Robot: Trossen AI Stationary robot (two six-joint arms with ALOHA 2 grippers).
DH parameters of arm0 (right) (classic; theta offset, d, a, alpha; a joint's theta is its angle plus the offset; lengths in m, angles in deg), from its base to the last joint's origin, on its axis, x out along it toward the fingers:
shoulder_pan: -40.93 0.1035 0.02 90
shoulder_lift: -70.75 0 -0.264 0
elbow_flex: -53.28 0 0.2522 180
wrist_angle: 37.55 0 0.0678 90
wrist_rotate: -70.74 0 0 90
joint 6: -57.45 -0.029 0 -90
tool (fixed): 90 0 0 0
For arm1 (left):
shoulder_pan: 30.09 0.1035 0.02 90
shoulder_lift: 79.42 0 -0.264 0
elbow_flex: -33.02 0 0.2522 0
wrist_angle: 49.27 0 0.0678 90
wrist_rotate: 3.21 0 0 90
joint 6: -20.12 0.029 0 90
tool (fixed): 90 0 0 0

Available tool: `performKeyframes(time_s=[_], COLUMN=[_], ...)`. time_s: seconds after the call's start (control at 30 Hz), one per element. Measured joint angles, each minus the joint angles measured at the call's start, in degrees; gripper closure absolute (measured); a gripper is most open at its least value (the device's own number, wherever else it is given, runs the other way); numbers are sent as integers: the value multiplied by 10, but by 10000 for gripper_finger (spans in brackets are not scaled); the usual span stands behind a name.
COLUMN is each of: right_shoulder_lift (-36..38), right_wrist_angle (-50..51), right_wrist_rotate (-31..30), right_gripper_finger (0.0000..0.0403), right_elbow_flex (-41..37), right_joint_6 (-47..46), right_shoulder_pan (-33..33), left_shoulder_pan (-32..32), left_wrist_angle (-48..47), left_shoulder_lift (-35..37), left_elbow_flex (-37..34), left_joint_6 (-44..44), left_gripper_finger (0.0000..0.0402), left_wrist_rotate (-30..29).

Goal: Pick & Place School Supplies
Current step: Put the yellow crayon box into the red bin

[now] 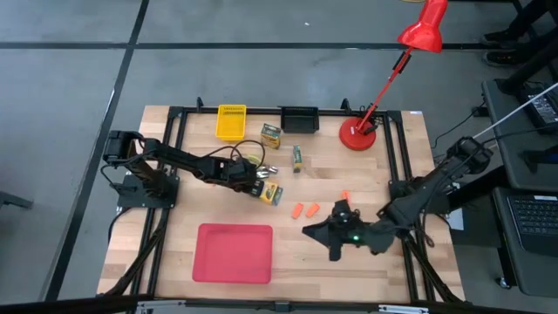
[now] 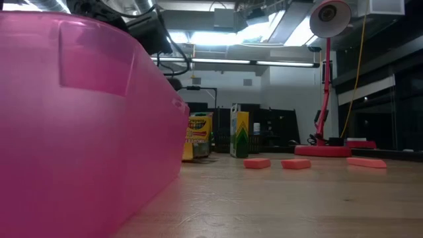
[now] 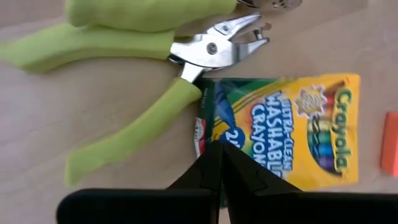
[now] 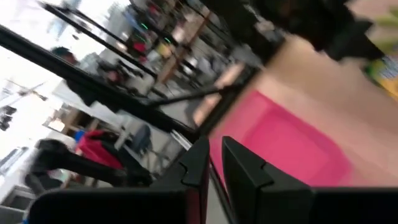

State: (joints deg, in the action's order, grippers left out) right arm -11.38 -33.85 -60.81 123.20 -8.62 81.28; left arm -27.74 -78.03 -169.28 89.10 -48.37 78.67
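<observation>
- School supplies lie scattered over the middle of the wooden tabletop (image 1: 366,174); a green-and-yellow cardboard crayon box (image 3: 292,127) lies flat near the centre, with lime-handled metal-jawed pliers-like tool (image 3: 155,74) touching one of its corners.
- Left gripper (image 1: 258,180) hangs directly over that flat crayon box; its two dark fingers (image 3: 211,171) are pressed together, holding nothing.
- A second crayon box (image 1: 271,135) stands upright toward the far edge; a third, slimmer green box (image 1: 297,157) stands just beside it, nearer the centre.
- Three small orange rectangular pieces sit in the centre-right area; two orange pieces (image 1: 304,210) lie close together, a third orange piece (image 1: 344,194) is a little apart, toward the right edge.
- Right gripper (image 1: 314,231) hovers high near the front edge, between the orange pieces and the red flat plastic tray (image 1: 233,253); its fingers (image 4: 198,163) stand a narrow slit apart, with nothing seen between them.
- The tray rests at the front edge, left of centre.
- A yellow ribbed bin (image 1: 231,121) and a black open bin (image 1: 299,119) sit along the far edge; a red desk lamp (image 1: 359,133) stands at the far right corner.
</observation>
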Motion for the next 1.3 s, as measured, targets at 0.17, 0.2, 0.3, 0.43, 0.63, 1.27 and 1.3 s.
performKeyframes(time_s=[0.17, 0.2, 0.3, 0.43, 0.63, 1.27, 1.3], right_shoulder_lift=[-14, -19, -33, -56, -103, -116, -116], right_wrist_angle=[62, 74, 94, 97, 97, 96, 102], right_wrist_rotate=[24, 30, 56, 83, 140, 139, 136], right_gripper_finger=[355, 355, 355, 355, 355, 355, 355], right_elbow_flex=[0, 0, 0, 0, 0, 0, 0], right_joint_6=[-62, -75, -111, -136, -145, -150, -151], right_shoulder_pan=[-21, -26, -44, -68, -114, -123, -123], left_shoulder_pan=[0, 0, 0, 0, 0, -4, -4], left_wrist_angle=[-17, -16, -12, -1, 1, 66, 62], left_shoulder_lift=[0, 0, 0, 0, 0, -5, -5], left_elbow_flex=[0, 0, -1, -2, -2, -2, -2], left_joint_6=[-23, -29, -46, -49, -53, -32, -32], left_gripper_finger=[399, 399, 399, 399, 399, 399, 399], left_wrist_rotate=[-25, -28, -36, -39, -40, 23, 23])
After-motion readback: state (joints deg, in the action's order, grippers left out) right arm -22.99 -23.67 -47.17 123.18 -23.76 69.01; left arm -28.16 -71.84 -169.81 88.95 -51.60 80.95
